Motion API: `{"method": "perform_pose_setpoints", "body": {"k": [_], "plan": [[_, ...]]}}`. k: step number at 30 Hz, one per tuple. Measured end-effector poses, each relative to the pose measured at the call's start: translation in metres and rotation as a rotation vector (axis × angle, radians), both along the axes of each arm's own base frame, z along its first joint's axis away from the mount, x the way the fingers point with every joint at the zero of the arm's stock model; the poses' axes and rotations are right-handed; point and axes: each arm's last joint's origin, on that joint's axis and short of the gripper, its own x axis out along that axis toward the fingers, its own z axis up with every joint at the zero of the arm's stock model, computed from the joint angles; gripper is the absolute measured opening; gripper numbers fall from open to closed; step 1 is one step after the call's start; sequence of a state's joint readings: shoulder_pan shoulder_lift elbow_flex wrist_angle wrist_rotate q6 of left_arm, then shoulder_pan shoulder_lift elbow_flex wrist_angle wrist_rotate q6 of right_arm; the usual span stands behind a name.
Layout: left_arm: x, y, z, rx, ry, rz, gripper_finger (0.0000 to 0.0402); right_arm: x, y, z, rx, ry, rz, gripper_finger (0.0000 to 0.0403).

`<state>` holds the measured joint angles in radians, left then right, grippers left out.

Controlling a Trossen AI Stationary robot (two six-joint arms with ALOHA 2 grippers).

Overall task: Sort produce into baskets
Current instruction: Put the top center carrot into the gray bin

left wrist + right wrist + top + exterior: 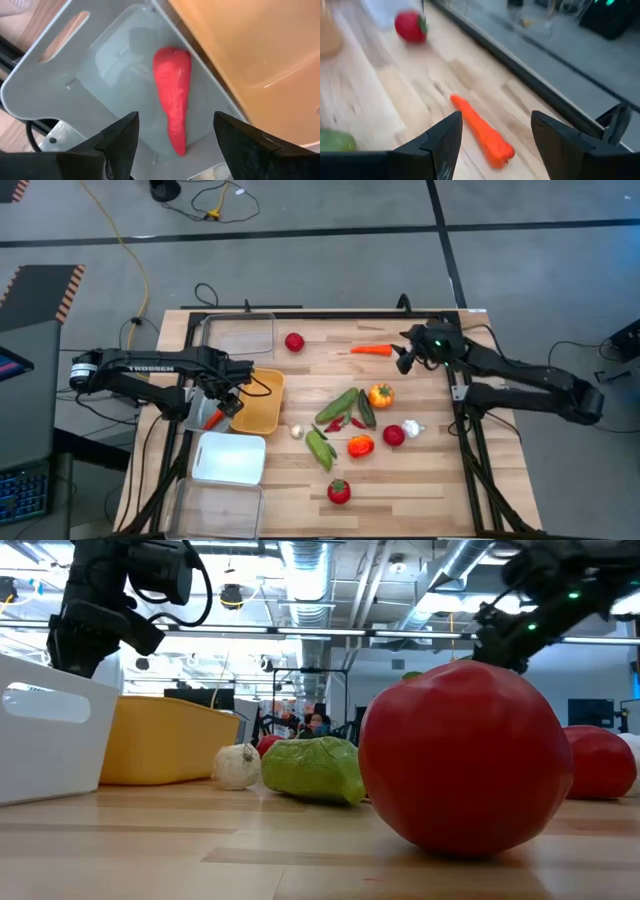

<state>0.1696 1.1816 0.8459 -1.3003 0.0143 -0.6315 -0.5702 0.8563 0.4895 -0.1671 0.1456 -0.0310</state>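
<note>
A carrot [482, 131] is seen lying flat, long axis along the table's far edge, beneath the open-jawed right gripper [495, 135]; the left gripper [175, 137], jaws open, is held over a carrot in the grey basket [60, 75].

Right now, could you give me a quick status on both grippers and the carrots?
Left gripper open above carrot lying in grey basket. Right gripper open over loose carrot on table. Nothing in the way.

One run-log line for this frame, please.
left gripper: jaws open over carrot in grey tray | right gripper: jaws open above second carrot on table
</note>
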Motion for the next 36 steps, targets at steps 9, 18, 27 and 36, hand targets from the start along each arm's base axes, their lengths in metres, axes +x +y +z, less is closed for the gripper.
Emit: {"method": "perform_pose_setpoints", "body": {"k": [9,18,27,36], "plan": [[0.004,0.001,0.000,0.008,-0.043,-0.018,0.0245,0.038,-0.040,-0.011,0.082,0.228,0.110,0.0265],[0.004,0.001,0.000,0.009,-0.043,-0.018,0.0245,0.066,-0.069,-0.038,0.141,0.433,0.174,0.0265],[0.004,0.001,0.000,0.010,-0.043,-0.017,0.0245,0.082,-0.082,-0.059,0.251,0.579,0.209,0.0265],[0.007,0.002,0.000,0.034,-0.068,-0.034,0.0245,0.086,-0.085,-0.079,0.312,0.656,0.224,0.0235]]}}
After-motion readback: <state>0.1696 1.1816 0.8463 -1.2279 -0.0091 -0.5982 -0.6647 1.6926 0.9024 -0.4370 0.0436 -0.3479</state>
